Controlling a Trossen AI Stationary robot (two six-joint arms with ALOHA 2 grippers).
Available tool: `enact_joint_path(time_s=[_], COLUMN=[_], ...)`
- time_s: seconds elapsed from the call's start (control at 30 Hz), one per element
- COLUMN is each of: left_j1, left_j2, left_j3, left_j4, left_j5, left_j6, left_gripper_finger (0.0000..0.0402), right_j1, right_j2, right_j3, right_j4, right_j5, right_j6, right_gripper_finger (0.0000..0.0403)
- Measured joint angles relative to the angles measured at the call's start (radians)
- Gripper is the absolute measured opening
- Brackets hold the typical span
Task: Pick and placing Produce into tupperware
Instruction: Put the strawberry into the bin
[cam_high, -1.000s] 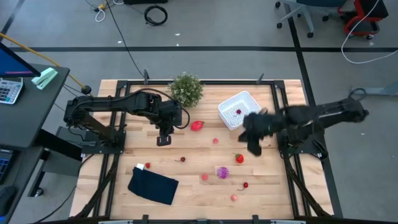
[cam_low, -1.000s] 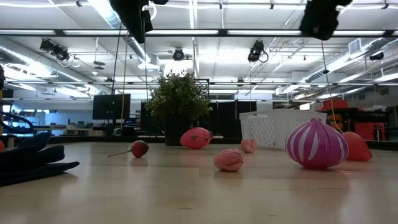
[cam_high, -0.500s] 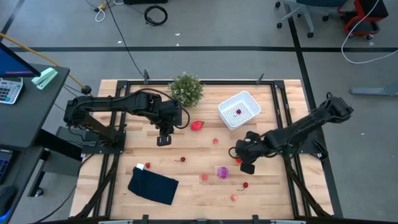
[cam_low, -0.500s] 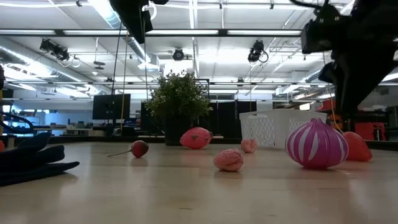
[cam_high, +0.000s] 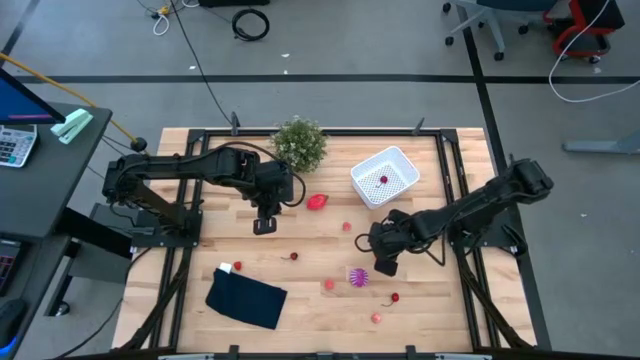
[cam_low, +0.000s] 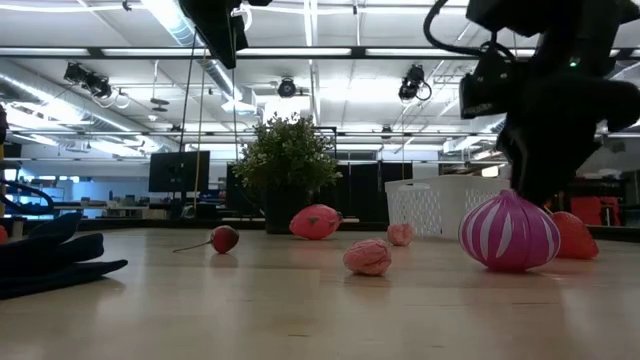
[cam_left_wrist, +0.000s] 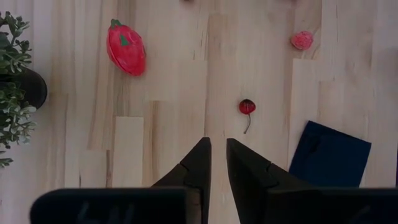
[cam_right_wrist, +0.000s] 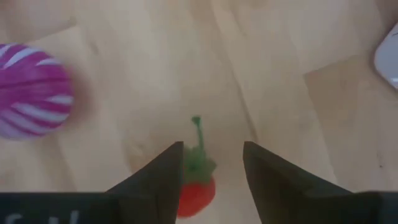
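So the right gripper (cam_right_wrist: 208, 165) is held apart around a small red strawberry (cam_right_wrist: 196, 193). It's probably light, hard and slippery, best pinched at its widest part. The left gripper (cam_left_wrist: 217, 162) is kept nearly shut, idle.

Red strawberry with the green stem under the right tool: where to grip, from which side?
Grip the strawberry's red body across its sides, coming straight down from above. Its thin green stem is too slim to pinch. The right tool is open and already straddles it; the purple striped piece lies clear.

no legible text, labels or signs
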Motion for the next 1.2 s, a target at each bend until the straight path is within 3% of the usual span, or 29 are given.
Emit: enact_joint_path(time_s=[0.37, 0.7, 1.0, 1.2], left_j1=[0.000, 0.000, 0.000, 0.000], left_j2=[0.000, 0.000, 0.000, 0.000], left_j3=[0.000, 0.000, 0.000, 0.000], left_j4=[0.002, 0.004, 0.005, 0.034], left_j5=[0.000, 0.000, 0.000, 0.000], left_j6=[0.000, 0.001, 0.012, 0.033], left_gripper_finger=[0.0052, 0.0058, 0.0053, 0.0059], right_j1=[-0.027, -0.026, -0.027, -0.025], right_j2=[0.071, 0.077, 0.051, -0.044], right_j3=[0.001, 0.001, 0.001, 0.001], right_j4=[0.028, 0.030, 0.064, 0.178], right_j5=[0.006, 0.024, 0.120, 0.257], right_j6=[-0.047, -0.054, -0.025, -0.043], right_gripper_finger=[0.0145, 0.0010, 0.0004, 0.0002])
